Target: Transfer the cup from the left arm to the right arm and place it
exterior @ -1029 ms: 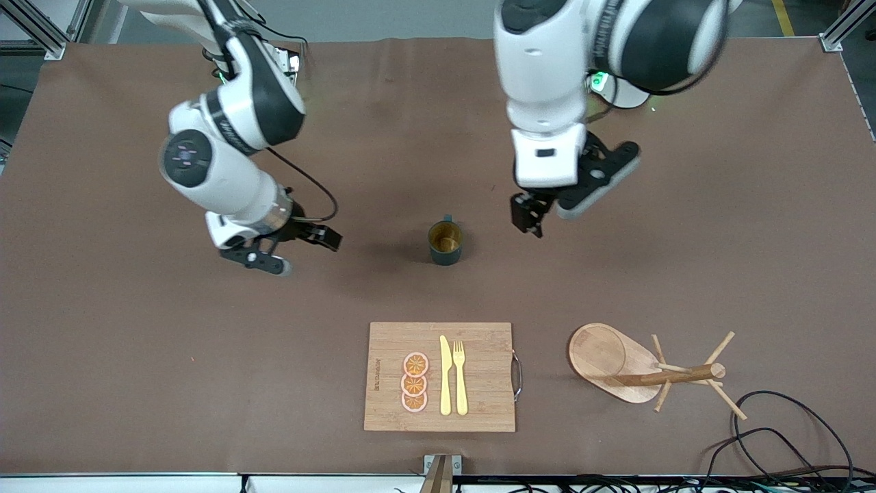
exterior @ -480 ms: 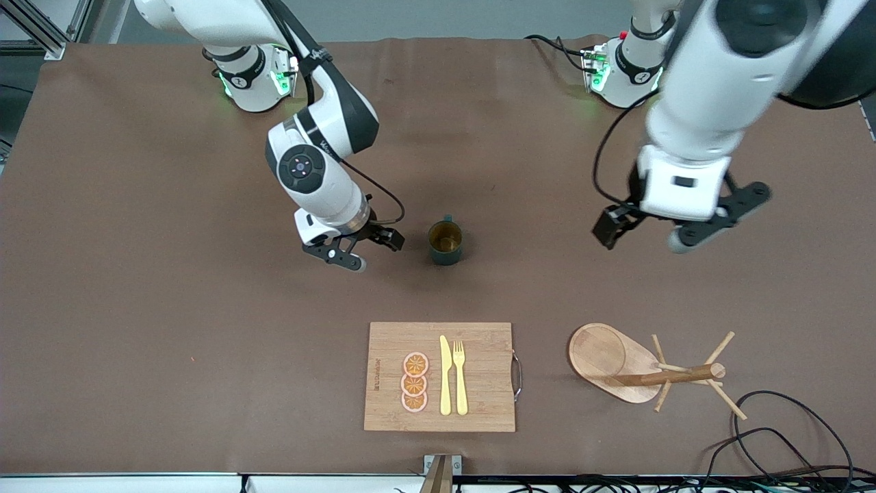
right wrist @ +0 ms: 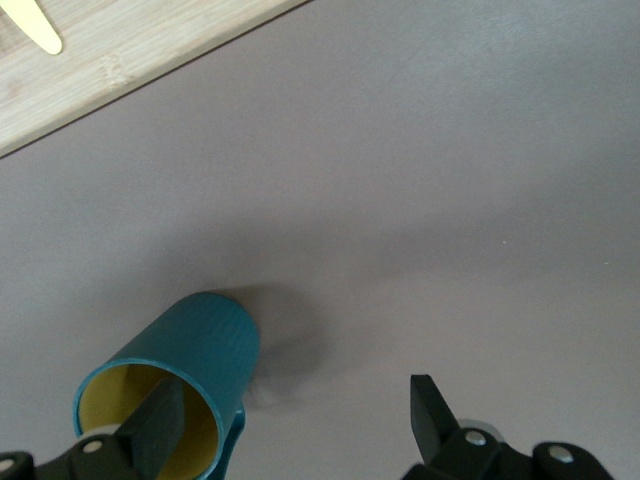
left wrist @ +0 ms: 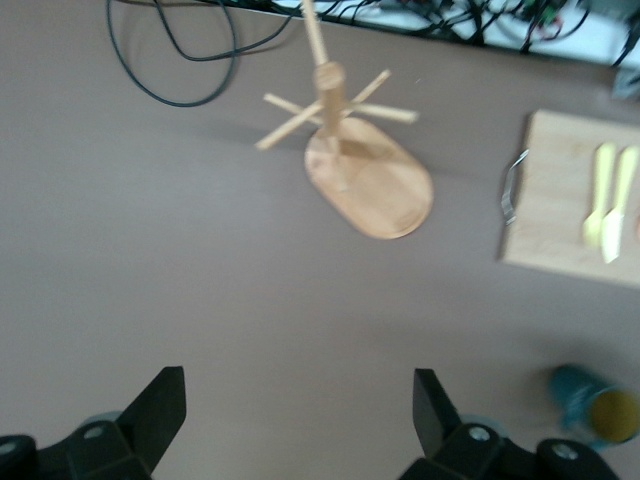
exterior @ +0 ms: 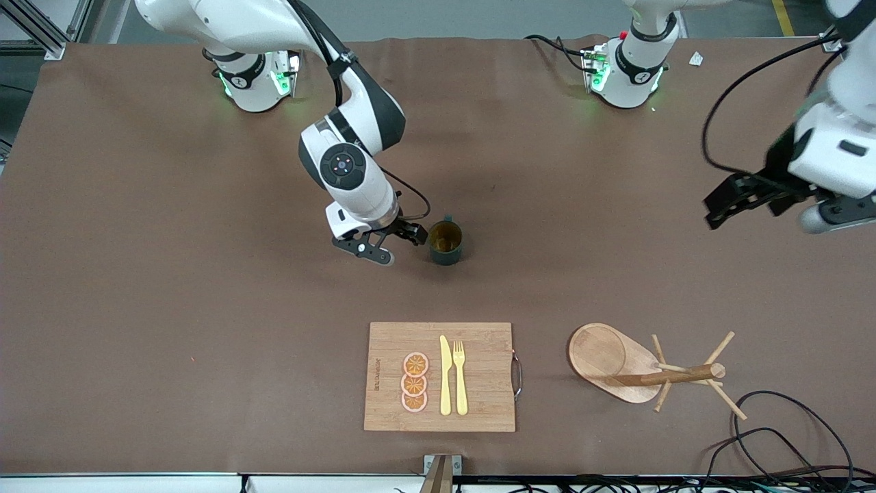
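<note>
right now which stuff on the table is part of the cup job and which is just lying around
In the job:
- cup, upright on the table
- right tool, open, low beside the cup
- left tool, open, up over the table's left-arm end

Lying about:
- cutting board with knife, fork, orange slices
- wooden mug tree
- black cables

High front camera is facing the robots; both wrist cameras are looking down, sharing the cup (exterior: 445,241) (left wrist: 598,407) (right wrist: 175,380).

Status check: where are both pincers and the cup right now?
Right pincer open, low beside cup, not gripping. Left pincer open, over left arm's table end. Cup upright on table. Nothing between.
</note>
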